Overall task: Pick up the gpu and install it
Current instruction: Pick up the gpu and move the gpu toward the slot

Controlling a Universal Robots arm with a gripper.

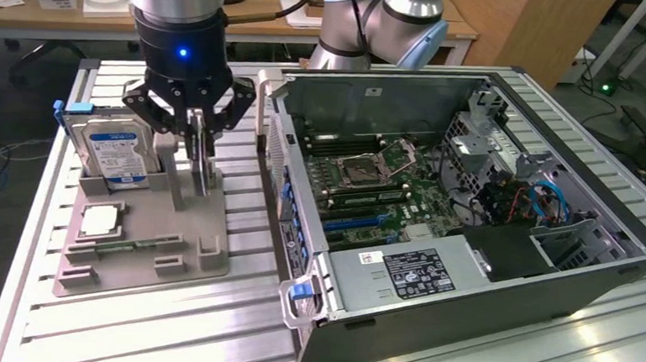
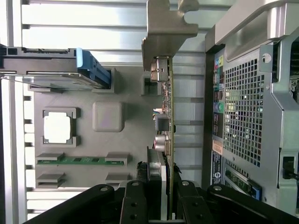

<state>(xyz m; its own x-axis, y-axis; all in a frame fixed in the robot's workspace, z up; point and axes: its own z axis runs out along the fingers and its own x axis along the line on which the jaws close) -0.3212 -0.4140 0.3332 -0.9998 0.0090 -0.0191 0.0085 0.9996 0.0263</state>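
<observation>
- The gripper point(image 1: 199, 130), in the upper left of the exterior view, has its jaws narrowed and clamped on the gpu point(image 1: 202, 174).
- The gpu stands upright on edge between the fingers, above the grey tray point(image 1: 127, 266).

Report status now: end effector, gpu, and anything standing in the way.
Copy: end effector shut on the gpu. Card upright over the gray holder. The hard drive stands apart in that holder; open computer case alongside.

The gpu point(image 2: 170, 116) has a matt silver metal bracket point(image 2: 166, 28). The tray point(image 1: 115, 278) is matt grey plastic; the table point(image 1: 156, 331) is ribbed, shiny metal.
</observation>
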